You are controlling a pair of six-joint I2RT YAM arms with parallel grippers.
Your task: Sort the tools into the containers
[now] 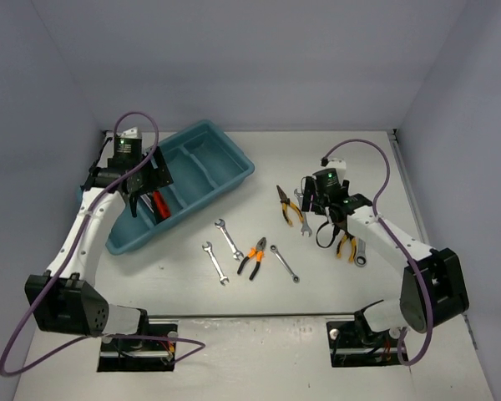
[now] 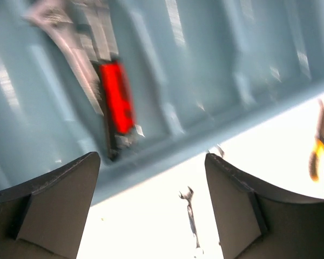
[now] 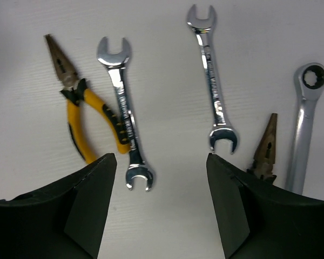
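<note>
The teal tray (image 1: 202,139) lies at the back left. My left gripper (image 1: 142,192) hovers open and empty over its near compartments, where a red-handled adjustable wrench (image 1: 159,205) lies. In the left wrist view my left gripper (image 2: 151,208) is open above the tray rim (image 2: 167,162), with the red-handled wrench (image 2: 117,97) and a silver wrench (image 2: 70,46) inside. My right gripper (image 1: 319,219) hovers open over tools at the right. In the right wrist view my right gripper (image 3: 161,208) is open, with yellow pliers (image 3: 78,116) and two silver wrenches (image 3: 123,113) (image 3: 213,81) lying ahead of it.
On the table between the arms lie two silver wrenches (image 1: 227,236) (image 1: 215,262), orange-handled pliers (image 1: 255,257) and another wrench (image 1: 284,261). Near my right gripper are yellow pliers (image 1: 285,205), more pliers (image 1: 344,245) and a ratchet wrench (image 3: 305,118). Walls enclose the table.
</note>
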